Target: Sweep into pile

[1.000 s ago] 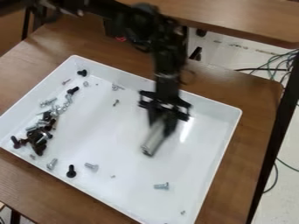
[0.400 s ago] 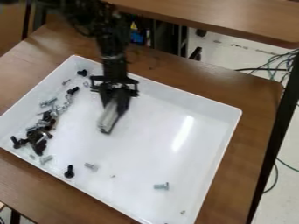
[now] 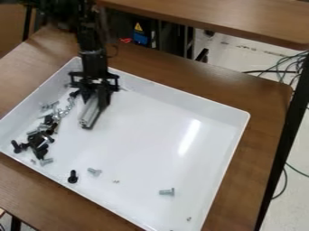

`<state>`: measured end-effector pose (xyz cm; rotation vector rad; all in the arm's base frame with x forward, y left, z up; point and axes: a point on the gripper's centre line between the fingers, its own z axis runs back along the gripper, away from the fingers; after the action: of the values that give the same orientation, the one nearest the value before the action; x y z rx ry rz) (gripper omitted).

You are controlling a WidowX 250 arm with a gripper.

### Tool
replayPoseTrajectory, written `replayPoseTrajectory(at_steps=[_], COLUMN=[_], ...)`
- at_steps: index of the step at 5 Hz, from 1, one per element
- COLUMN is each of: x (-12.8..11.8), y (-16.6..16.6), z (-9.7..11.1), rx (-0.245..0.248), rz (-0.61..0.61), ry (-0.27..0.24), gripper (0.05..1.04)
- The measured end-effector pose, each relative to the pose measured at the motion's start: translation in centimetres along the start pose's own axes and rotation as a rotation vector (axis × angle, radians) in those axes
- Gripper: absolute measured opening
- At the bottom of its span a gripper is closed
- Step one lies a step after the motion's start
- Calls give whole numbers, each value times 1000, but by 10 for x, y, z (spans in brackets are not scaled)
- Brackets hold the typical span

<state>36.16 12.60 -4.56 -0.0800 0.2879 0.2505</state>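
Observation:
The black gripper [image 3: 96, 97] hangs over the upper left part of the white tray, shut on a silver-grey bar [image 3: 90, 113] that slants down to the left. Just left of the bar, a pile of dark and silver screws [image 3: 39, 139] lies along the tray's left side. Silver bolts [image 3: 49, 106] extend the pile upward. Near the lower left edge are a black bolt [image 3: 73, 177] and a silver bolt [image 3: 94, 171]. Another silver bolt [image 3: 167, 191] lies apart at the lower right. The arm hides part of the tray's upper left corner.
The white tray [image 3: 236, 118] has raised walls and stands on a brown wooden table [image 3: 265, 135]. A second wooden surface [image 3: 229, 18] crosses the top. Green and black cables [image 3: 289, 67] lie on the floor at the right.
The gripper has moved left across the tray with the bar, from right of centre to beside the screws. A silver bolt at the pile's lower end has shifted slightly.

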Motion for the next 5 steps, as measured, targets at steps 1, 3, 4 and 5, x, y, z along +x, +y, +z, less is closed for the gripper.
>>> replayPoseTrajectory(at_steps=[1, 3, 4, 5], x=[-2, -8, -26, -40], y=[18, 30, 20, -10], z=[1, 3, 13, 39], rx=[4, 22, 38, 28], rz=[37, 64, 61, 28], ry=[0, -12, -38, -115], gripper=[362, 362, 362, 362])
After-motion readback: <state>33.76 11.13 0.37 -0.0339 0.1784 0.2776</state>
